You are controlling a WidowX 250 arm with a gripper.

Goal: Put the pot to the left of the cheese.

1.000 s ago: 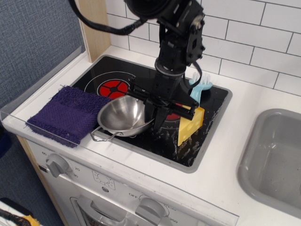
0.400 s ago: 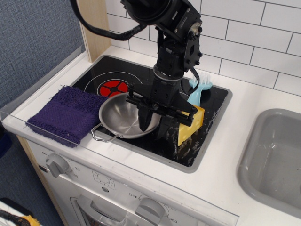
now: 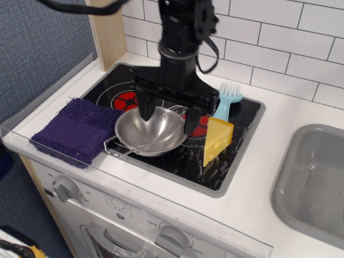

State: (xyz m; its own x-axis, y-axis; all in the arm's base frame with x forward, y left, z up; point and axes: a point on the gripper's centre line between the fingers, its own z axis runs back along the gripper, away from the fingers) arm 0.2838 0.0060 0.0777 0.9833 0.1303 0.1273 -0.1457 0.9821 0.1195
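Lifted and pulled back from the pot (image 3: 149, 133) since the earlier frame, gripper (image 3: 167, 115) spread wide, grasping nothing. Resting flat on the stove (image 3: 236, 150), left of the cheese (image 3: 217, 141).

The black arm reaches down from the upper edge of the view, wrist near vertical. Its gripper (image 3: 167, 115) hangs just above the pot (image 3: 148, 135), jaws spread wide and empty, one fingertip over each side of the rim.

Purple towel (image 3: 75, 130), blue fork (image 3: 224, 100), grey sink (image 3: 317, 177).
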